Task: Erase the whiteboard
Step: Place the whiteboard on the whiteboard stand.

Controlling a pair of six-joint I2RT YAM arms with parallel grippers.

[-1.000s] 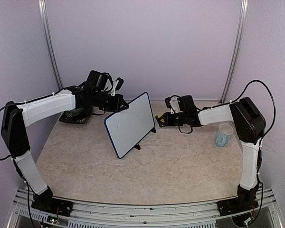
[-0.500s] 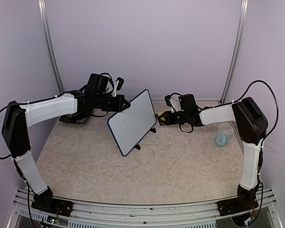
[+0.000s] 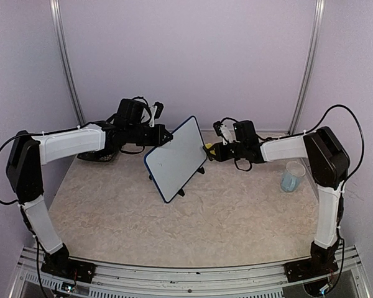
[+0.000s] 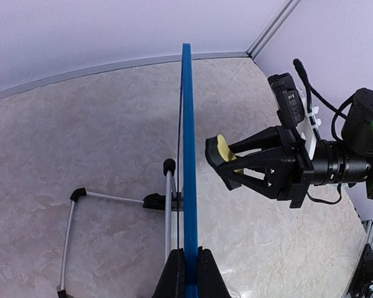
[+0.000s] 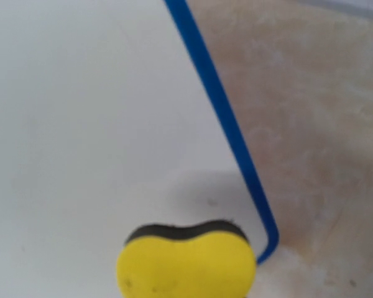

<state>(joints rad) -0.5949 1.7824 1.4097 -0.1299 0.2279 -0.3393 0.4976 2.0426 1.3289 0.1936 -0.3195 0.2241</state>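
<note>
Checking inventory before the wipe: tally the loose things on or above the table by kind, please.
whiteboard: 1
yellow sponge: 1
pale blue cup: 1
dark object at back left, kind unclear: 1
Total: 4

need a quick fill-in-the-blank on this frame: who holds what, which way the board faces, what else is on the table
1. The left pincer is shut on the whiteboard's ___ frame.
2. The right pincer holds a ___ sponge.
3. The whiteboard's white face is turned toward the ___ arm.
4. A pale blue ___ stands on the table beside the right arm.

Missing words: blue; yellow; right; cup.
</note>
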